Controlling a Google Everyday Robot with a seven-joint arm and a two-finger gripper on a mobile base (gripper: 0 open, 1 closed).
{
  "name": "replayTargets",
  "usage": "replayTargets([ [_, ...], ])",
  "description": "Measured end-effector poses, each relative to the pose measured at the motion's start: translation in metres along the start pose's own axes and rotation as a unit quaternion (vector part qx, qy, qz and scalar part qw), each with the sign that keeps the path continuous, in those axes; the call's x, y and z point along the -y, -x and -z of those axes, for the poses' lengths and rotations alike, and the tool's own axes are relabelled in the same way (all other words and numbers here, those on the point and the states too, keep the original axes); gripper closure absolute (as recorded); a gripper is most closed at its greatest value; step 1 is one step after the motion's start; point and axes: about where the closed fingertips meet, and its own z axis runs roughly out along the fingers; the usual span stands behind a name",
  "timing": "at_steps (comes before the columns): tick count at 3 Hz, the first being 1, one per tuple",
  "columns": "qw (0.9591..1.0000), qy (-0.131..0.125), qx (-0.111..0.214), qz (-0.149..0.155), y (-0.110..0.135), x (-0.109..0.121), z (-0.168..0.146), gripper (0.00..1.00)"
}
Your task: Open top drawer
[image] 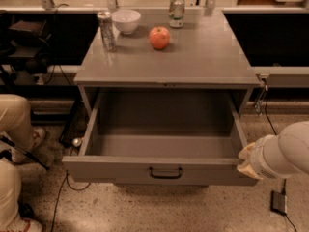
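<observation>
Wide grey metal top drawer (116, 170) with small black bar handle (165, 172) stands pulled far out of the grey metal cabinet (193, 62). Gripper (245, 162) sits at the drawer's front right corner. Its grip state cannot be told. Red apple (159, 37) rests on the cabinet top.
</observation>
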Motion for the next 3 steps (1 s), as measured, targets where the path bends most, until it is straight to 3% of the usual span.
replayTargets([
  [1,1.0000,0.000,0.000,0.000,0.0000,0.0000,0.0000,1.00],
  [3,1.0000,-0.002,0.000,0.001,0.0006,0.0006,0.0026,0.54],
])
